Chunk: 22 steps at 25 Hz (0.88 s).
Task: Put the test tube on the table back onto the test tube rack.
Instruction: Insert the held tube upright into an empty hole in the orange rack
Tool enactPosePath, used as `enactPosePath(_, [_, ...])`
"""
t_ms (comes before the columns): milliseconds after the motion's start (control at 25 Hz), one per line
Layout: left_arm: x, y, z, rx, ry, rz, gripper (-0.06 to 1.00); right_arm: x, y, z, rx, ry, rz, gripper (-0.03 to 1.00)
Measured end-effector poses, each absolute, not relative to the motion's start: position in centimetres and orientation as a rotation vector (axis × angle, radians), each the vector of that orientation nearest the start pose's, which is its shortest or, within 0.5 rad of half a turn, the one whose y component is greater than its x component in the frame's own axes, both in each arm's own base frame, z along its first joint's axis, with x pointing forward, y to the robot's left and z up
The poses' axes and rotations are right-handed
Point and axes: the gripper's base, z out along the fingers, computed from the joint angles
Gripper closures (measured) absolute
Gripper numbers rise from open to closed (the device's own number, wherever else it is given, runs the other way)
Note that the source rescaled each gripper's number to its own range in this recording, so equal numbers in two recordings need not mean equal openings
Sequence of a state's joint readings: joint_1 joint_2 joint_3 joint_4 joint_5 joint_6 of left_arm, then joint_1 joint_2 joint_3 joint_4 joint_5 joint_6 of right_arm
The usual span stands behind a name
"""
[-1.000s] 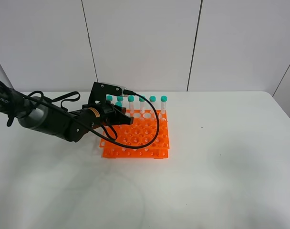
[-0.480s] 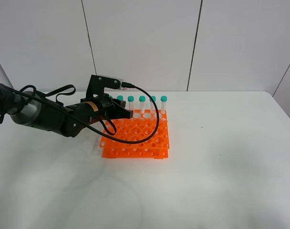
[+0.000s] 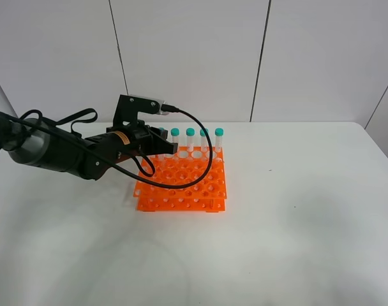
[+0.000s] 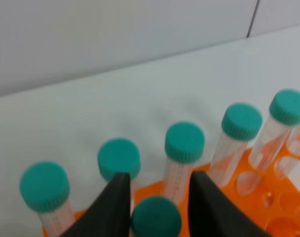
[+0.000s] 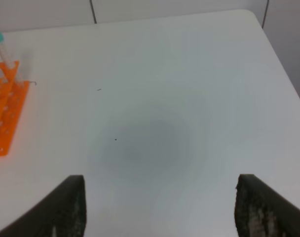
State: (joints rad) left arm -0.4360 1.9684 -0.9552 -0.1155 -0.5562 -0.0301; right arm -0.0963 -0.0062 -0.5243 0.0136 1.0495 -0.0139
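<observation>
Exterior high: left claw over the back-left corner of the bright orange plastic two-tier test tube rack on the white matte bench; it sits higher than a second ago. Left wrist: slender clear teal-capped test tube stands upright, cap up, between narrow fingers; whether they grip it is unclear. Right wrist: right claw spread wide over bare bench.

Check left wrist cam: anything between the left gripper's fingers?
Yes. A teal-capped test tube sits between the left gripper fingers, over the orange rack; contact unclear. Left wrist view.
</observation>
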Motion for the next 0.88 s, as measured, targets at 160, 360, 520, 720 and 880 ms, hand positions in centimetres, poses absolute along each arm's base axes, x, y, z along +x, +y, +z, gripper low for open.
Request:
enactPosePath(160, [36.1,-16.2,16.1,0.257,1.919,-0.321,0.84,-0.8,0.2,28.5,0.082,2.001,-0.055,0.13])
enactPosePath(360, [35.9,-16.2,17.4,0.273,1.904,-0.315,0.81,-0.8,0.2,28.5,0.082,2.001,-0.055,0.13])
enactPosePath(520, [36.0,-15.5,17.5,0.271,1.92,-0.297,0.8,-0.8,0.2,28.5,0.082,2.001,-0.055,0.13])
enactPosePath(720, [36.4,-13.9,18.3,0.231,1.93,-0.271,0.8,-0.8,0.2,28.5,0.082,2.001,-0.055,0.13])
enactPosePath(880, [36.7,-12.4,18.8,0.207,1.947,-0.238,0.8,-0.8,0.2,28.5,0.082,2.001,-0.055,0.13])
